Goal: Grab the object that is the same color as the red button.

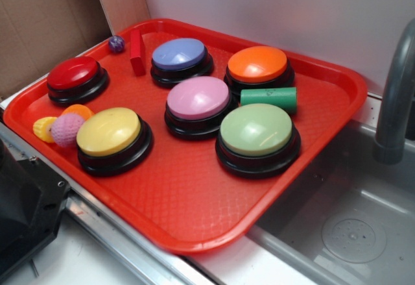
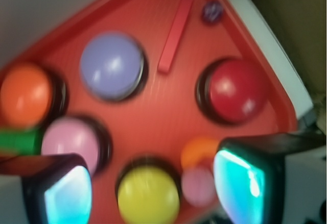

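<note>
The red tray (image 1: 194, 213) fills most of the exterior view. On it the red button (image 1: 73, 73) sits at the upper left. The red block (image 1: 137, 52) lies near the tray's far rim, between that button and the blue button (image 1: 178, 54). In the wrist view, the gripper (image 2: 153, 183) hangs with its fingers (image 2: 242, 175) apart, holding nothing.

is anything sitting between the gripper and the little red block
Nothing visible blocks it. The gripper hangs open above the tray; the red block lies in open floor between the blue button and red button.
</note>
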Robot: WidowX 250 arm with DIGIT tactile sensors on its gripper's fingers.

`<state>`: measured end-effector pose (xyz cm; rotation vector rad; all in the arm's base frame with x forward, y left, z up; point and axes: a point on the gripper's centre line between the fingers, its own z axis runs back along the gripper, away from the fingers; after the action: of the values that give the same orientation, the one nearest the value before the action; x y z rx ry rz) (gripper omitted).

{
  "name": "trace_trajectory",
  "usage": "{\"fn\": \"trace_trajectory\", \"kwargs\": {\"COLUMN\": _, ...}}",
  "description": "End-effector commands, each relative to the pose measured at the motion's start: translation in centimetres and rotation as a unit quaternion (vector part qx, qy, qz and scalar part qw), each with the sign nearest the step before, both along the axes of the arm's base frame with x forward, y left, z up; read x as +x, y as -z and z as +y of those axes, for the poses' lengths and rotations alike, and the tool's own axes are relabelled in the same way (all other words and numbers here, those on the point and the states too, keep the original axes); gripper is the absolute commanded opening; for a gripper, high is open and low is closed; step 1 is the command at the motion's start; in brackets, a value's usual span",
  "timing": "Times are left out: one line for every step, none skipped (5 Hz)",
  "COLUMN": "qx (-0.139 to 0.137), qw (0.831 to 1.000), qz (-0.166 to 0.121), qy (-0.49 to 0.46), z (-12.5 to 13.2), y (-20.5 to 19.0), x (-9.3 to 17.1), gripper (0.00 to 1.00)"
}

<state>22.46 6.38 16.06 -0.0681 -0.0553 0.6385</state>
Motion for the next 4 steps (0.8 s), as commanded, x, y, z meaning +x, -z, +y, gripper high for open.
{"fn": "trace_trajectory", "kwargs": {"qx": 0.035, "qw": 0.992, "qz": -0.053, "qy": -0.111, "z": 5.2, "y": 2.9, "x": 5.0, "gripper": 1.0}}
{"fn": "trace_trajectory", "kwargs": {"qx": 0.049, "qw": 0.984, "qz": -0.056, "qy": -0.159, "z": 7.1, "y": 5.4, "x": 6.7, "gripper": 1.0}}
{"fn": "trace_trajectory", "kwargs": {"qx": 0.066, "qw": 0.978, "qz": -0.056, "qy": -0.192, "z": 8.5, "y": 7.9, "x": 7.5, "gripper": 1.0}}
{"fn": "trace_trajectory", "kwargs": {"qx": 0.055, "qw": 0.977, "qz": -0.056, "qy": -0.196, "z": 9.6, "y": 10.2, "x": 8.0, "gripper": 1.0}}
